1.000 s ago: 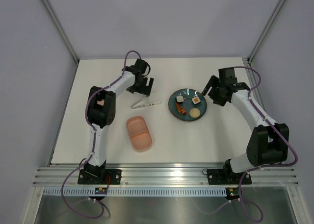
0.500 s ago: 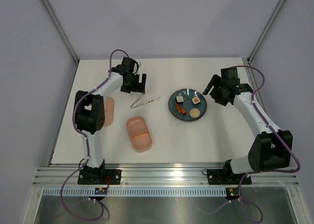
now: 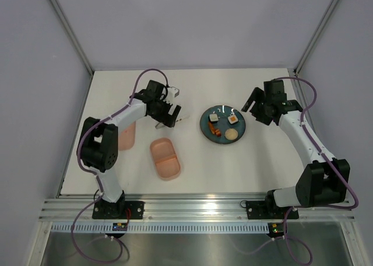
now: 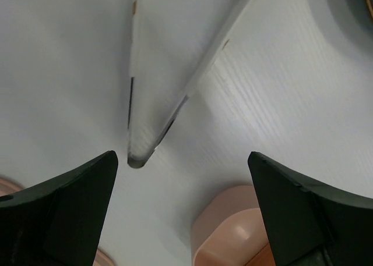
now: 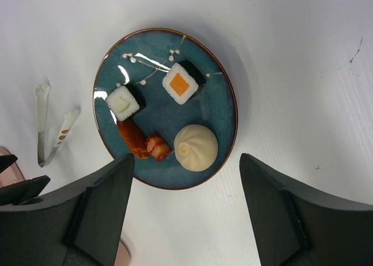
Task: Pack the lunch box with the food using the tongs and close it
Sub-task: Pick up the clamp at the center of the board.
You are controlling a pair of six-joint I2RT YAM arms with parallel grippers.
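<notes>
**Top view:** fixed above and behind me, looking down on the whole table (image 3: 192, 82) from far off.
**Left wrist view:** faces down at a slant, very near the tongs (image 4: 137, 149), their joint toward 6 o'clock.
**Right wrist view:** higher, centred on the plate (image 5: 215, 109), with the tongs at 9 o'clock.

All three views share the tongs. The top and right wrist views share the plate.

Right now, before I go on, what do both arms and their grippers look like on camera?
The left arm and right arm have white links and bulky black joints. A purple cable runs along each, looping free near the wrist. The left gripper and right gripper are black, with matte dark wedge-shaped fingers narrowing to blunt tips. No markings visible.
</notes>
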